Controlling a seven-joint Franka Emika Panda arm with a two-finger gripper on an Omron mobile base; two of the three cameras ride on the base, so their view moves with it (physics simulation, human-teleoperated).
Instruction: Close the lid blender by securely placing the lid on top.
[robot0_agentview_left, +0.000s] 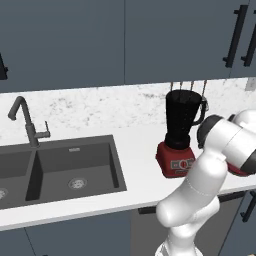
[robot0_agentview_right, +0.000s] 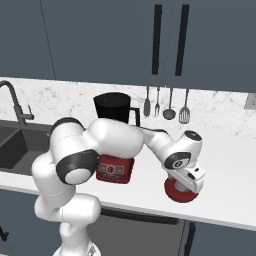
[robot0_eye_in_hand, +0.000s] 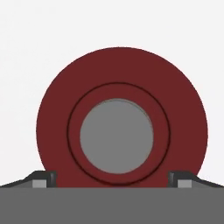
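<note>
Nearest you, the two-finger gripper points straight down over the small round red lid with a light grey centre knob. Its two dark fingertips stand wide apart, one at either side of the lid's lower edge, and you see nothing held between them. In the right base view the lid lies flat on the white counter near its front edge, directly beneath the hand, to the right of the blender. Farther back stands the blender: a tall dark translucent jar with a side handle on a red square base with buttons, its rim uncovered. To its left you find the dark double-basin sink with a grey tap. Farthest, metal utensils hang on the speckled backsplash beneath dark blue-grey cabinets.
</note>
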